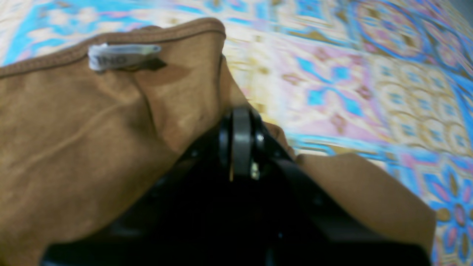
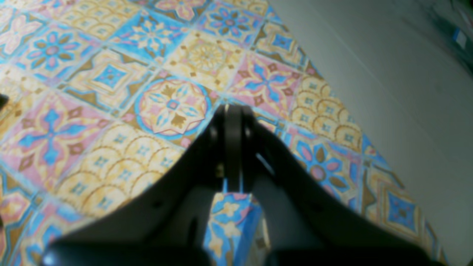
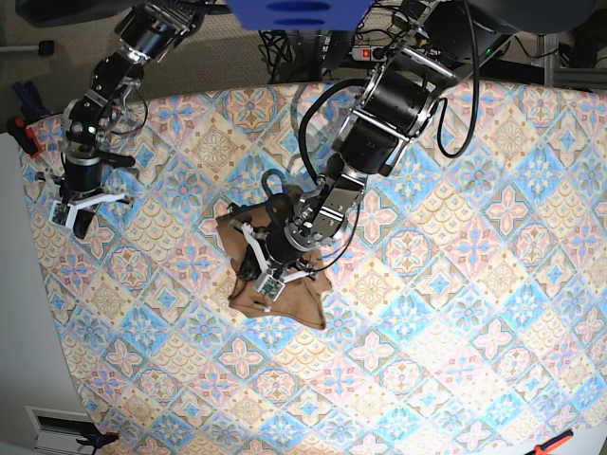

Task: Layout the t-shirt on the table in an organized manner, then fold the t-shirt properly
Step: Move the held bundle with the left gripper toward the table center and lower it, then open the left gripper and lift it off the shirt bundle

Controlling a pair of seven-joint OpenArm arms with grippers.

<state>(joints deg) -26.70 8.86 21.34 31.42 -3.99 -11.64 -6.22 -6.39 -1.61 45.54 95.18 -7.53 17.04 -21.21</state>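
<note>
Layout step: left tool (image 1: 241, 122) pinches the crumpled t-shirt (image 1: 85, 140) near its collar; right tool (image 2: 232, 111) closed, empty over the table (image 2: 111, 74); next, spread it flat

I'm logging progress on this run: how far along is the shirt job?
Nothing looks done: the t-shirt lies crumpled on the table. In hand: the left gripper is shut on a fold of it; the right gripper is shut, empty, away from it. Left: spreading it flat, then folding.
</note>
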